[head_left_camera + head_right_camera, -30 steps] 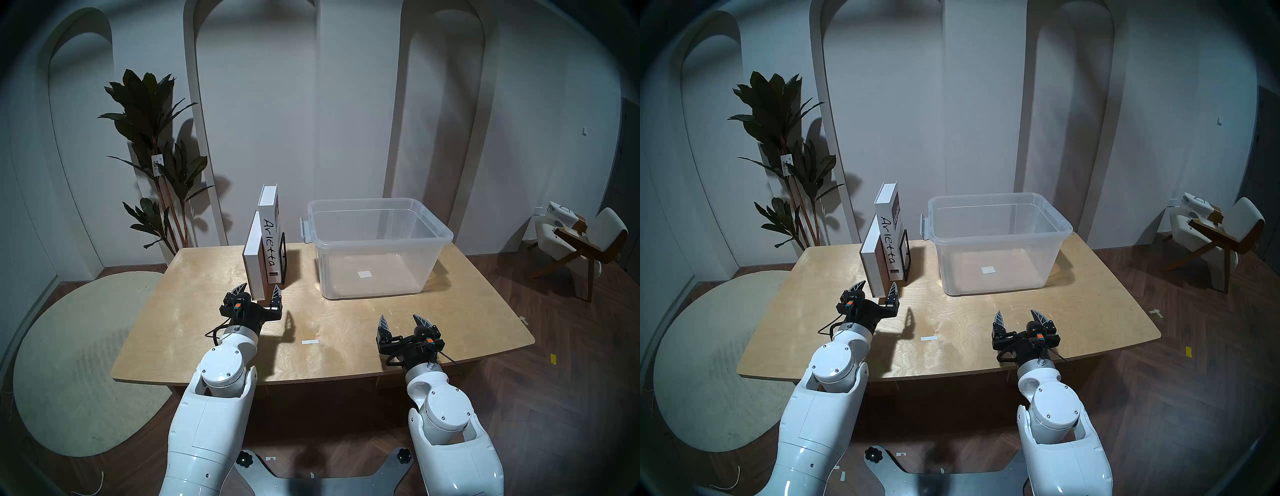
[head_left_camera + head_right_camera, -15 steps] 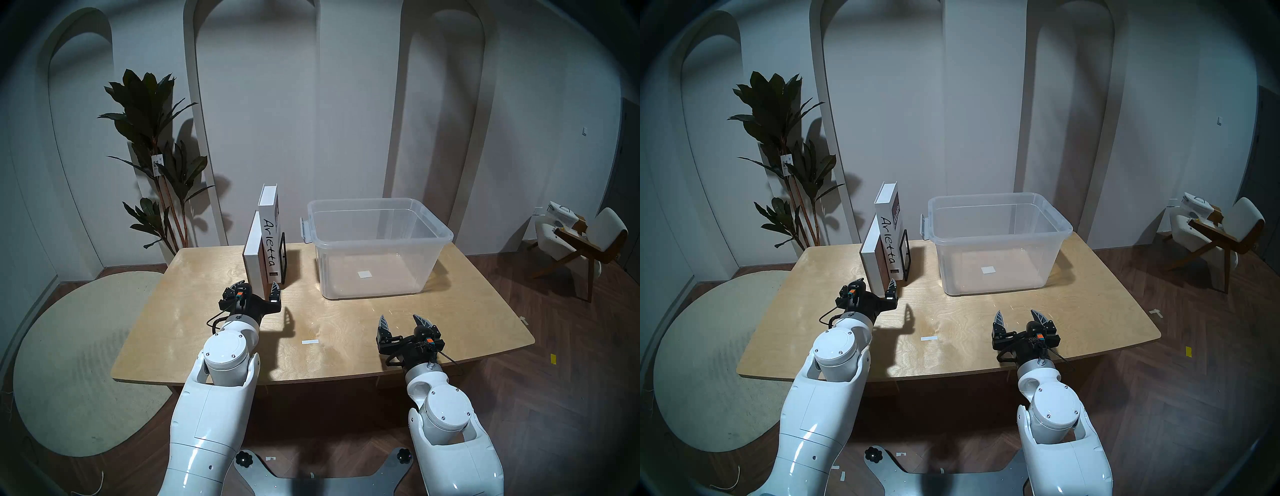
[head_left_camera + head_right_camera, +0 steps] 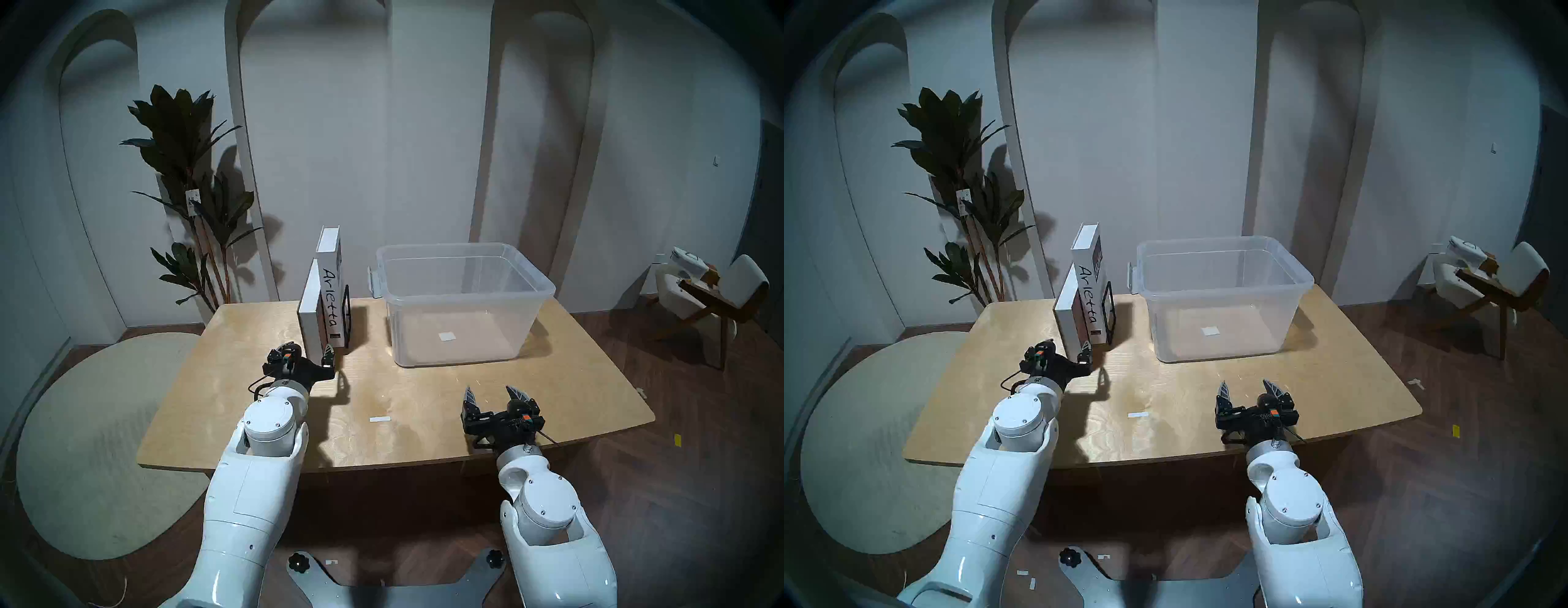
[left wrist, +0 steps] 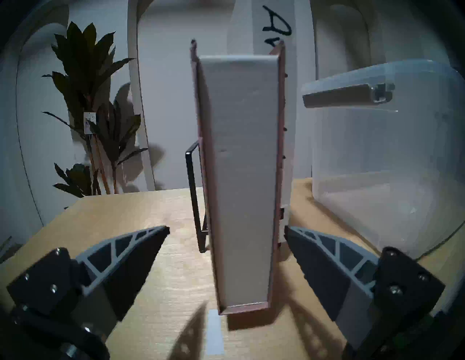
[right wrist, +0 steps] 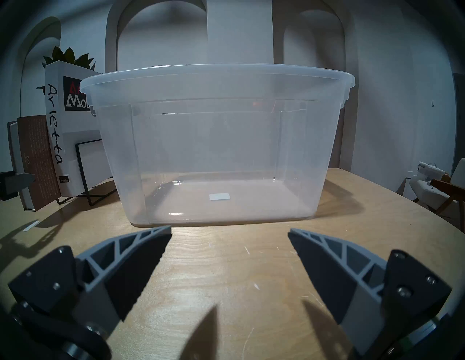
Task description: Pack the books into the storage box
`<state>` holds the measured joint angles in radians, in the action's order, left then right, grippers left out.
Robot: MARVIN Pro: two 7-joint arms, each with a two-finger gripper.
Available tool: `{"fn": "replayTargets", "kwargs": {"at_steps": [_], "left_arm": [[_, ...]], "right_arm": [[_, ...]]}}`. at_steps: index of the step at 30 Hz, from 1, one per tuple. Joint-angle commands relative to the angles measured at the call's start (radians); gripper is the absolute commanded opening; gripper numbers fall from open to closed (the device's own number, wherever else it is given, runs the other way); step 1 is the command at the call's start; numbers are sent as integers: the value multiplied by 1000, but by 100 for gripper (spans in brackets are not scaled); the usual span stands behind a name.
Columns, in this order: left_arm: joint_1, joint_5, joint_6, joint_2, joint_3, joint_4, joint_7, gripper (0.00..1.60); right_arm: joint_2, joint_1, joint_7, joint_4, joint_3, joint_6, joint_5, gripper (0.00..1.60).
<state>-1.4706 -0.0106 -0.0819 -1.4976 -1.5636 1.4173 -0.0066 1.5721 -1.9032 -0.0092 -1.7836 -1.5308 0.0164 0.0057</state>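
Observation:
The brown-covered book (image 3: pixel 311 322) stands upright on the table with its white page edge towards me, leaning on the taller white "Arietta" book (image 3: pixel 330 297). Both rest in a black wire stand (image 3: pixel 348 312). My left gripper (image 3: pixel 309 352) is open low at the brown book's near edge, one finger on each side. In the left wrist view the page edge (image 4: pixel 241 176) fills the gap between the fingers (image 4: pixel 141 249), with more room on the left. The clear storage box (image 3: pixel 466 296) stands empty to the right. My right gripper (image 3: pixel 490 392) is open and empty before it (image 5: pixel 226 150).
The wooden table (image 3: pixel 254 416) carries a white tape strip (image 3: pixel 379 419) between the arms. A potted plant (image 3: pixel 191 170) stands behind the table's left corner, a rug (image 3: pixel 97 446) lies on the floor at left, and a chair (image 3: pixel 717 293) is at far right.
My left gripper has moved forward and lower, so its open fingers now straddle the brown book's near edge. The right arm, the books and the box have not moved.

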Motion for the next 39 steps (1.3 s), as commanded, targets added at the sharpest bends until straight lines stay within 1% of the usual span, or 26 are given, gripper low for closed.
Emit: {"fn": "replayTargets", "kwargs": {"at_steps": [1,5,6,8,12,15,16,17,18,22,25,27,30,33,39], "left_arm": [[83,-11,28,11,-15,-11,-11,160],[107,-19,45,19,-15,-31,-29,160],[115,-40,53,12,-23,-39,-41,160],[128,-34,53,19,-19,-53,-44,160],[143,-41,74,26,-14,-77,-68,160],[145,-36,70,25,-7,-81,-67,45],[145,-39,69,25,-6,-82,-71,26],[145,-39,67,24,-6,-83,-69,0],[145,-30,58,25,-3,-83,-55,0],[140,-37,57,29,-4,-86,-56,0],[130,-34,52,33,-5,-69,-52,0],[127,-12,46,36,-3,-52,-28,0],[123,-9,44,41,-7,-32,-19,0],[113,4,40,45,-12,7,4,0],[105,11,40,61,-2,78,-17,0]], "right_arm": [[1,3,-2,-22,-1,5,0,160],[1,3,-2,-21,-1,5,0,160],[1,3,-2,-21,-1,5,0,160],[1,3,-2,-21,-1,5,0,160],[1,2,-2,-22,-1,5,0,160],[1,2,-3,-22,-1,4,0,160],[1,2,-3,-23,-1,4,0,160],[1,2,-3,-23,-1,4,0,160],[1,2,-3,-23,-1,4,0,160],[1,2,-3,-23,-1,4,0,160],[1,2,-3,-23,-1,4,0,160],[1,2,-3,-23,-1,4,0,160],[1,2,-3,-23,-1,4,0,160],[1,2,-3,-22,-1,5,0,160],[1,3,-2,-21,-1,5,0,160]]}}
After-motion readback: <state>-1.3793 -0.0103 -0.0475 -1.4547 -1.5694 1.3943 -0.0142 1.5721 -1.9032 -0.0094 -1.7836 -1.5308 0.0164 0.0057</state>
